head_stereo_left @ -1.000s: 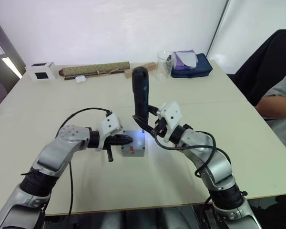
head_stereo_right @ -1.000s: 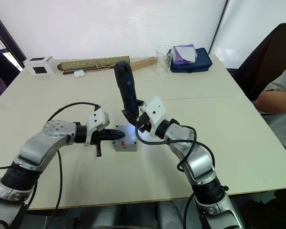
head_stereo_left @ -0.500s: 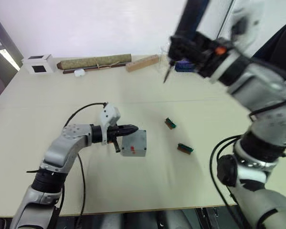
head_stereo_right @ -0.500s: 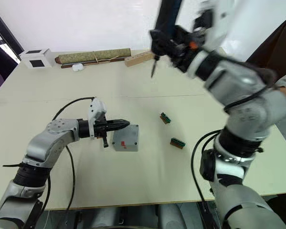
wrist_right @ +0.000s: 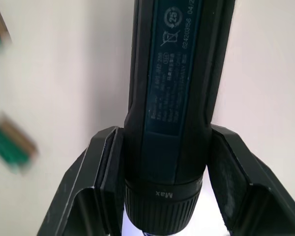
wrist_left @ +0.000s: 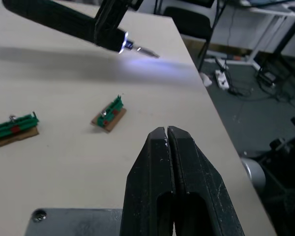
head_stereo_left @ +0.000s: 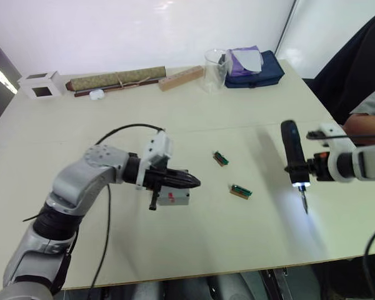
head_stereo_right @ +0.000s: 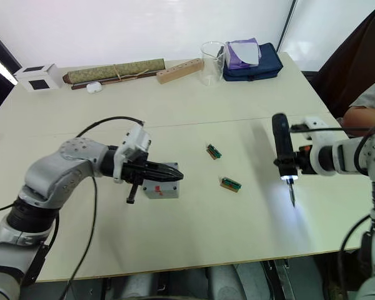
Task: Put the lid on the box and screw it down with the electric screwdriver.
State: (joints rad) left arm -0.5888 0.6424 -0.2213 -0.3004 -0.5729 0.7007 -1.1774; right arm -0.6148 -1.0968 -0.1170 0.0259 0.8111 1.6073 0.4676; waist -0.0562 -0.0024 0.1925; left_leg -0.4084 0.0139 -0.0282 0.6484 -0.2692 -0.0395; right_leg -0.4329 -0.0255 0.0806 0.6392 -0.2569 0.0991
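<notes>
Pale bench (head_stereo_left: 194, 256), your view: left hand (head_stereo_left: 190, 182) with fingers together, raised over the box (head_stereo_left: 173, 198), lid (wrist_left: 73, 222) on. Right hand (head_stereo_left: 302, 169) clamped on the electric screwdriver (head_stereo_left: 292, 155), bit down, well right of the box.

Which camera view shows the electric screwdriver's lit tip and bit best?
The left wrist view: the electric screwdriver shows its glowing tip and bit sideways. Both eye views show it whole but small in the right gripper; the right wrist view shows its labelled barrel.
</notes>
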